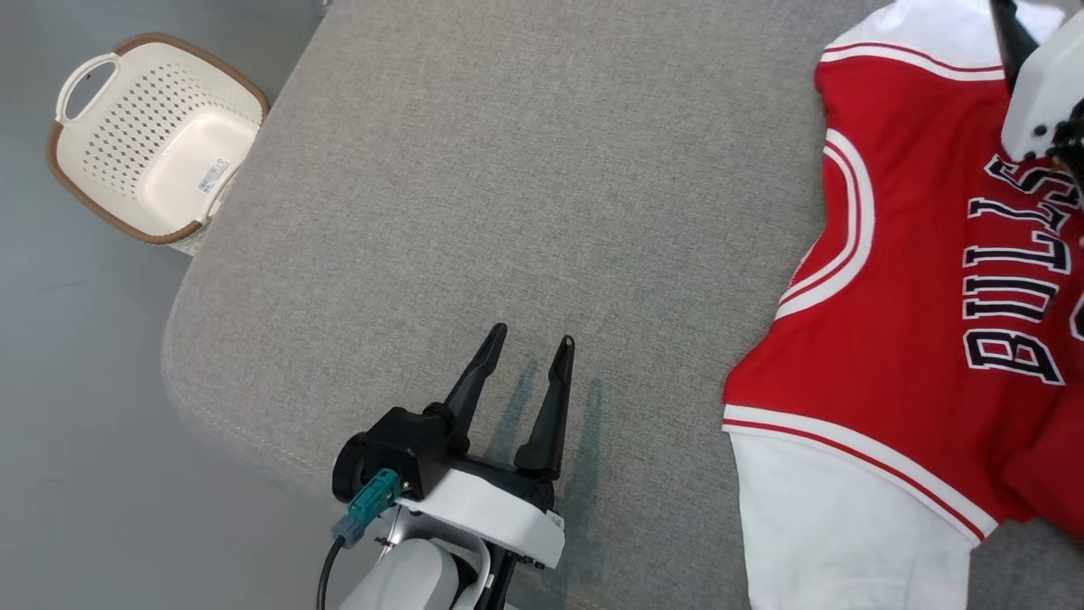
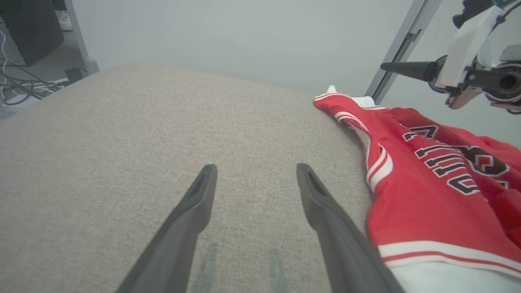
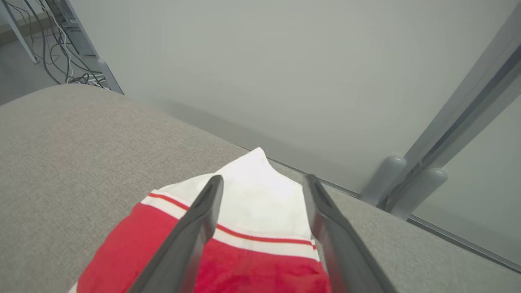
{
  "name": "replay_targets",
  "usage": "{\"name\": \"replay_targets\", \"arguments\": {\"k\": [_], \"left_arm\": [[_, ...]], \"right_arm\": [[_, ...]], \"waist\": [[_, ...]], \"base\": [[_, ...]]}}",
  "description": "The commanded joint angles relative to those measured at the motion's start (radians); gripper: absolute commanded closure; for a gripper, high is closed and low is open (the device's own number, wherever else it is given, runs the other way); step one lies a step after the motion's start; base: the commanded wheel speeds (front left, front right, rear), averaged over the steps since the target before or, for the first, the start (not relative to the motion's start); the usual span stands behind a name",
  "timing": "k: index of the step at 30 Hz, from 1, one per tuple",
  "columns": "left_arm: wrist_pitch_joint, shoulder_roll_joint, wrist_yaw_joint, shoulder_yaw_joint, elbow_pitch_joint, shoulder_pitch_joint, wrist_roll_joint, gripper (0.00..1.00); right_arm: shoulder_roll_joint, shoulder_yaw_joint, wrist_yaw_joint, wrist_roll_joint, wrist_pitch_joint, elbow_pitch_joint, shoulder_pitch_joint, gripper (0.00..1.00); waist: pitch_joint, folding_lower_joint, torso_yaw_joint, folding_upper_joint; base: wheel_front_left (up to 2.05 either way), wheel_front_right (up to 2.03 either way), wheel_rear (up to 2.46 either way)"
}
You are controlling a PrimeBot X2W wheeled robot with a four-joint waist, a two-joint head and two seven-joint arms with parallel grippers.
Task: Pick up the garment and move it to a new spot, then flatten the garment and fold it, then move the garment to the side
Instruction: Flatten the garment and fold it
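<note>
Garment (image 1: 915, 296), a red jersey, lies at the right side of the worktop (image 1: 508, 169), white sleeve (image 3: 260, 203) near the far edge. Left gripper (image 1: 533, 335) and right gripper (image 3: 262, 179) both have fingers spread, empty. Tugging 1 sleeve alone could bunch it or drag it off.

**Grey desk, one jersey on it**

The grey fabric desk (image 1: 508, 169) spreads beneath and ahead of the left jaws. The jersey (image 1: 915, 280), red with white sleeves, lies on it to the right of those jaws. One white sleeve lies beneath the right jaws.
</note>
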State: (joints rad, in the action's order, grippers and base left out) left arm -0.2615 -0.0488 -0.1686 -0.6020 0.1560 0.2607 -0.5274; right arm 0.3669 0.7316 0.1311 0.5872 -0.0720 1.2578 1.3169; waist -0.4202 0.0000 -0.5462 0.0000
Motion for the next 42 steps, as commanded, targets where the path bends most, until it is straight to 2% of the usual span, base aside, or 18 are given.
{"name": "replay_targets", "arguments": {"k": [1, 6, 12, 18, 22, 27, 35, 42], "left_arm": [[-0.004, -0.004, -0.002, 0.012, 0.004, 0.02, 0.011, 0.0], [-0.004, -0.004, 0.004, 0.06, 0.02, 0.021, 0.04, 0.0], [-0.004, -0.004, 0.022, 0.136, 0.046, 0.002, 0.093, 0.0], [-0.004, -0.004, 0.045, 0.203, 0.064, -0.025, 0.131, 0.0], [-0.004, -0.004, 0.052, 0.228, 0.07, -0.037, 0.145, 0.0], [-0.004, -0.004, 0.062, 0.263, 0.083, -0.064, 0.159, 0.0], [-0.004, -0.004, 0.084, 0.297, 0.127, -0.111, 0.178, 0.0], [-0.004, -0.004, 0.103, 0.28, 0.212, -0.14, 0.178, 0.0]], "right_arm": [[0.002, 0.007, -0.001, -0.002, -0.004, 0.004, -0.022, 0.0], [-0.024, 0.023, -0.001, 0.039, -0.063, -0.053, -0.08, 0.0], [-0.021, 0.031, -0.001, 0.116, -0.143, -0.161, -0.173, 0.0], [0.011, -0.013, -0.001, 0.183, -0.19, -0.273, -0.307, 0.0], [0.031, -0.073, -0.001, 0.187, -0.195, -0.342, -0.394, 0.0], [0.025, -0.261, -0.001, 0.132, -0.194, -0.494, -0.594, 0.0], [-0.101, -0.529, 0.0, -0.001, -0.195, -0.666, -0.909, 0.0], [-0.202, -0.633, 0.0, -0.084, -0.195, -0.739, -1.067, 0.0]], "waist": [[0.018, 0.0, 0.024, 0.0], [0.069, 0.0, 0.101, 0.0], [0.138, 0.0, 0.219, 0.0], [0.201, 0.0, 0.322, 0.0], [0.224, 0.0, 0.361, 0.0], [0.252, 0.0, 0.42, 0.0], [0.292, 0.0, 0.487, 0.0], [0.308, 0.0, 0.52, 0.0]], "base": [[0.0, 0.0, 0.0], [0.0, 0.0, 0.0], [0.0, 0.0, 0.0], [0.0, 0.0, 0.0], [0.0, 0.0, 0.0], [0.0, 0.0, 0.0], [0.0, 0.0, 0.0], [0.0, 0.0, 0.0]]}}
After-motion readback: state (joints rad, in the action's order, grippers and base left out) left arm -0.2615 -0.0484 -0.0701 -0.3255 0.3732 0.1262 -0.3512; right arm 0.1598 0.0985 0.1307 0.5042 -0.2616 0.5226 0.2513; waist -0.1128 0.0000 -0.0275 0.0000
